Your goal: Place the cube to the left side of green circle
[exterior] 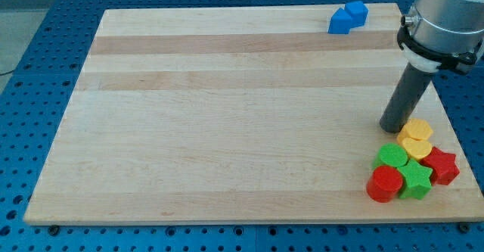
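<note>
My tip (392, 128) rests on the board at the view's right, just left of a yellow block (417, 128) and just above the green circle (392, 157). Two blue blocks touch each other near the view's top right: a blue cube (356, 12) and a blue block of unclear shape (340, 23) to its lower left. They are far above my tip. The green circle lies at the left of a tight cluster at the view's bottom right.
The cluster also holds a second yellow block (415, 147), a red cylinder (386, 184), a green star (416, 179) and a red star (442, 166). The wooden board (227, 108) ends close behind the cluster at the right and bottom edges.
</note>
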Controlling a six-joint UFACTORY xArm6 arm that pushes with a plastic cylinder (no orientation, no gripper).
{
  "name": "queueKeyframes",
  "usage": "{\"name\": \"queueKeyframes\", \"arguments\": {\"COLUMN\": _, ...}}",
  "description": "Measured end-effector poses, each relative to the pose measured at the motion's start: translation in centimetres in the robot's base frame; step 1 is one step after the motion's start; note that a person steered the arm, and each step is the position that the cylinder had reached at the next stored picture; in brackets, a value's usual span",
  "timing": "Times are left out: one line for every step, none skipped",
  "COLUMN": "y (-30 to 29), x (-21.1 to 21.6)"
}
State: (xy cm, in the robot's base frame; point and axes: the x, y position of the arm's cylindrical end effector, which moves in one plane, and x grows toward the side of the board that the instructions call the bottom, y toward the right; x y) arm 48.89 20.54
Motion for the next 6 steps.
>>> {"name": "queueKeyframes", "arguments": {"y": -2.4, "x": -1.6}}
{"name": "queueKeyframes", "arguments": {"y": -3.8, "x": -6.8}}
{"name": "queueKeyframes", "arguments": {"y": -0.7, "x": -13.4}}
{"name": "queueKeyframes", "arguments": {"y": 1.6, "x": -21.2}}
{"name": "queueKeyframes", "arguments": {"y": 3.9, "x": -26.7}}
{"name": "queueKeyframes", "arguments": {"y": 5.2, "x": -27.9}}
